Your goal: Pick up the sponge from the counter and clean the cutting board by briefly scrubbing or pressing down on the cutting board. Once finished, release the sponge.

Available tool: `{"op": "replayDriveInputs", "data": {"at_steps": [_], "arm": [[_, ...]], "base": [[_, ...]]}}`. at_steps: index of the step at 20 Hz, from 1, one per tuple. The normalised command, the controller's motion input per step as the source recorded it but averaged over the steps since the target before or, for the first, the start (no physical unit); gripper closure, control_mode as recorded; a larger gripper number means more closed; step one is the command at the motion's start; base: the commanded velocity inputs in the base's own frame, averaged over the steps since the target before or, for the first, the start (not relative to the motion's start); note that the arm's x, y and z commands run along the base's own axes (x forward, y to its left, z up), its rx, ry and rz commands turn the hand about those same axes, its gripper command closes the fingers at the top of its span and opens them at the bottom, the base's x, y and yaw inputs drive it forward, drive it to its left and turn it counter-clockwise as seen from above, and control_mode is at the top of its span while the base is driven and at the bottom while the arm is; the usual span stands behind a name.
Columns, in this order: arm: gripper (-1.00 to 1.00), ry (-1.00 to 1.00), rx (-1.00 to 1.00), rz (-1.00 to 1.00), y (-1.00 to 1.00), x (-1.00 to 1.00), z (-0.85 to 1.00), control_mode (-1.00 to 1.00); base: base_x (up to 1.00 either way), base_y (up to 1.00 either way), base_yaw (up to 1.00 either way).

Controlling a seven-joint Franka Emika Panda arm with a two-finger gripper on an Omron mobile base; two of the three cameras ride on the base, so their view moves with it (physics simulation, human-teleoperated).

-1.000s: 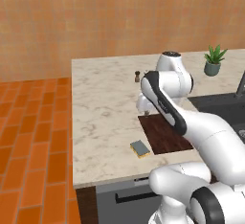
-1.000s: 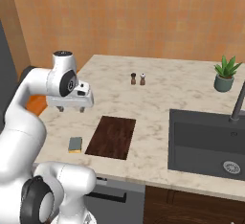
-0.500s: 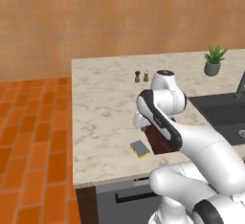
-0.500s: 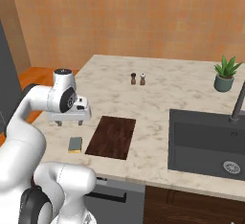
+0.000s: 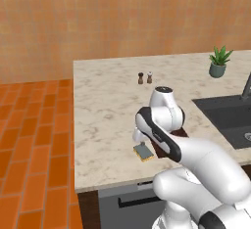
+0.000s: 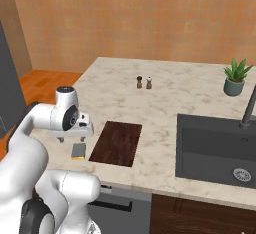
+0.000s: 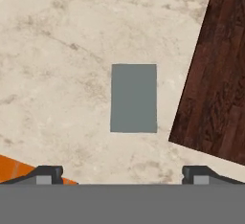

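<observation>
Here the sponge (image 7: pixel 134 98) lies flat on the table (image 6: pixel 165 98), grey side up, just left of the cutting board (image 6: pixel 116 142) and apart from it, its long axis running near to far, roughly parallel to the board's. The gripper (image 6: pixel 71 139) hangs above it, fingers (image 7: pixel 44 173) spread wide, apparently not touching.

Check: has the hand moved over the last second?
Yes. In the right base view the hand has dropped toward the counter, now just above the sponge.
</observation>
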Motion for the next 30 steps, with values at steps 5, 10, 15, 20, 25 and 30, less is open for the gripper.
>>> {"op": "replayDriveInputs", "data": {"at_steps": [5,10,15,20,25,30], "arm": [[-1.0,0.0,-0.02,0.0,0.0,0.05,-0.3,-1.0],[-1.0,0.0,-0.04,0.0,0.0,0.13,-0.2,-1.0],[-1.0,0.01,0.0,0.0,0.0,0.12,-0.15,-1.0],[-1.0,0.01,-0.01,0.0,0.0,0.13,-0.17,-1.0],[-1.0,0.02,-0.02,0.0,0.04,0.13,-0.19,-1.0],[-1.0,0.02,-0.01,0.0,0.03,0.1,-0.17,-1.0]], "base": [[0.0,0.0,0.0],[0.0,0.0,0.0],[0.0,0.0,0.0],[0.0,0.0,0.0],[0.0,0.0,0.0],[0.0,0.0,0.0]]}}
